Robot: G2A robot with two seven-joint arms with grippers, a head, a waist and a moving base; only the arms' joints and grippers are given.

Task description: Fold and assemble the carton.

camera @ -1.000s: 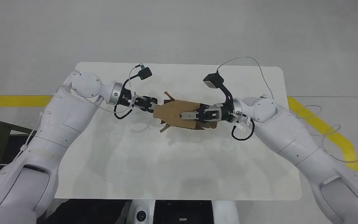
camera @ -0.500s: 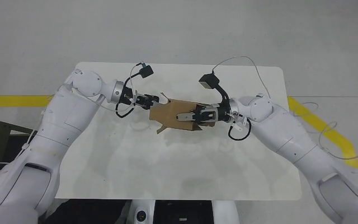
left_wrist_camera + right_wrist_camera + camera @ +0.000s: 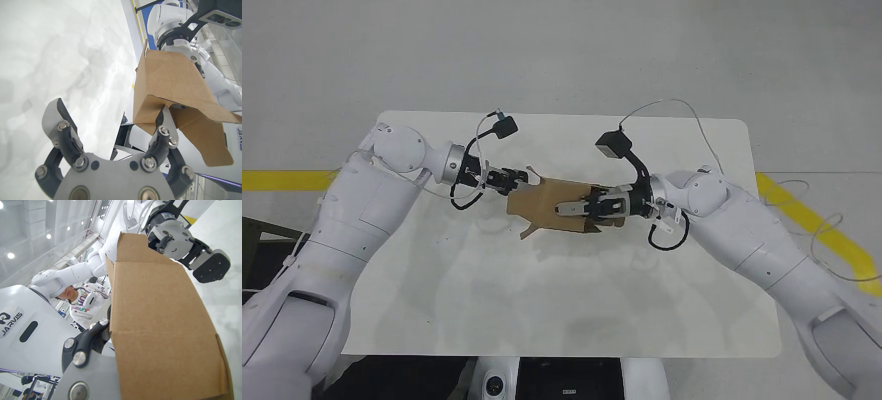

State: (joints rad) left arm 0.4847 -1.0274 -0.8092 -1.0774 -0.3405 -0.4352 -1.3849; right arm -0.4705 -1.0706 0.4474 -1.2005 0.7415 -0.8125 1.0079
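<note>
The brown cardboard carton [image 3: 542, 196], half-erected with loose flaps, is pinched by the right gripper [image 3: 567, 209]; the left gripper [image 3: 111, 105] has its jaws spread. The carton has shifted only slightly leftward.

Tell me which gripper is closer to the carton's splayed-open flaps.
Left. The left gripper is open with one fingertip against the splayed-open flaps; the right gripper holds the carton from its opposite end.
</note>
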